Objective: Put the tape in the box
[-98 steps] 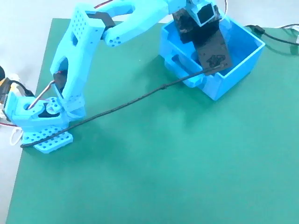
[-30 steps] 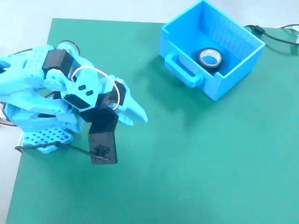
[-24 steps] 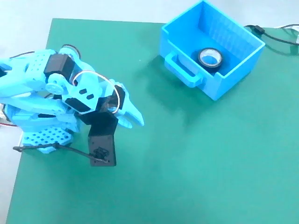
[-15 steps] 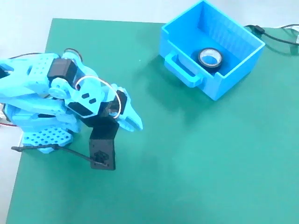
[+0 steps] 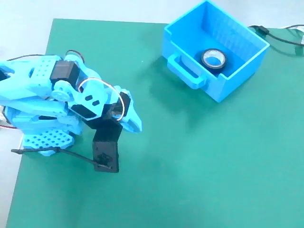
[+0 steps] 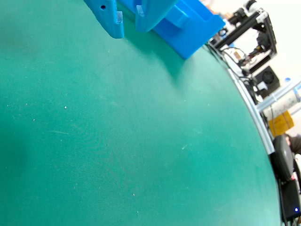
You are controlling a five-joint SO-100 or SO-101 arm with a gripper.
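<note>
Empty and nearly closed, the end effector shows only a narrow slit between its blue fingertips, low over the green mat on the desk. Well beyond it stands the box, and the tape lies flat inside.

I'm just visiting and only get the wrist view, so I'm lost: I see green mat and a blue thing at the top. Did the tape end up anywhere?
Observer: Yes. In the fixed view the tape lies flat on the floor of the box.
Operator: Is the claw near it?
Observer: No. The claw is folded back by the arm's base, across the green mat from the box.
Operator: Is it carrying something?
Observer: Nothing shows between its fingers; they stand nearly together with a slim gap.
</note>
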